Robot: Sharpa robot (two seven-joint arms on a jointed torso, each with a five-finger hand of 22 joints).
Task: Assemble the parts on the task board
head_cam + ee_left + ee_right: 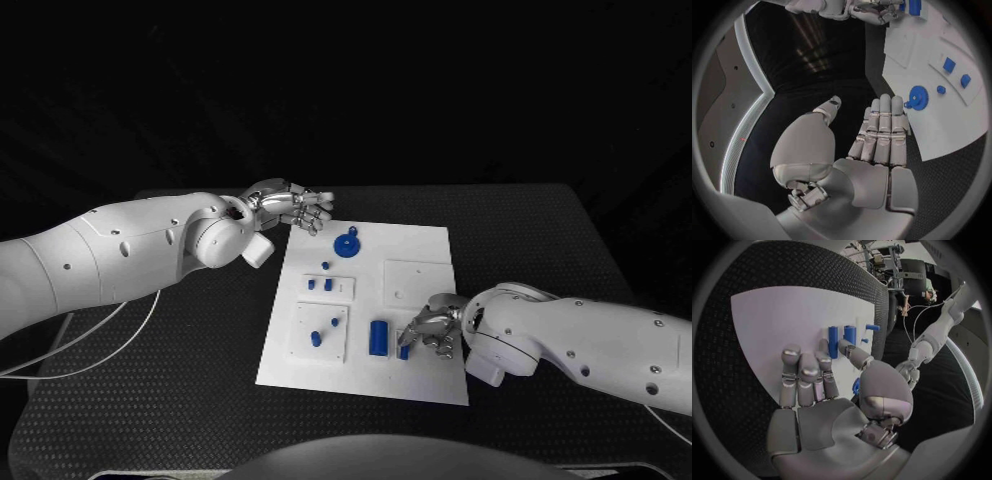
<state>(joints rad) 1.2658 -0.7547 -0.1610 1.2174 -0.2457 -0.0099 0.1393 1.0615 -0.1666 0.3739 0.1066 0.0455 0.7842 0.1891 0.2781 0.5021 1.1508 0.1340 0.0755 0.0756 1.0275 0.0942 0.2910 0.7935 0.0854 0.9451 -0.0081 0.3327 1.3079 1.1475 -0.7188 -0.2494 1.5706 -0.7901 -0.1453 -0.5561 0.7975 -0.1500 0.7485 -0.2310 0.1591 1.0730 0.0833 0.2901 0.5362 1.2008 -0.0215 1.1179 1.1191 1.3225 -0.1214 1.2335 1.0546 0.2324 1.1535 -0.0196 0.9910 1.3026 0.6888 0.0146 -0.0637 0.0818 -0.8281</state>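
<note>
The white task board (pixel 418 250) lies in the middle of the table. A blue gear (pixel 346 242) stands near its far left corner, with small blue parts (pixel 320 285) nearer me and a blue cylinder (pixel 379 337) at the near side. My left hand (pixel 289 208) hovers at the board's far left corner with straight fingers, holding nothing; the gear (pixel 917 95) sits just past its fingertips (pixel 886 107). My right hand (pixel 433 330) hangs over the near right part of the board, fingers curled (pixel 807 375). A small blue part (pixel 405 350) lies beside its thumb, and the cylinder (pixel 833 335) is just beyond.
The black table (pixel 173 400) surrounds the board, with bare room on the left and at the near side. A raised square plate (pixel 320 330) on the board carries two small blue parts. Grey cables (pixel 87 340) trail off the table's left edge.
</note>
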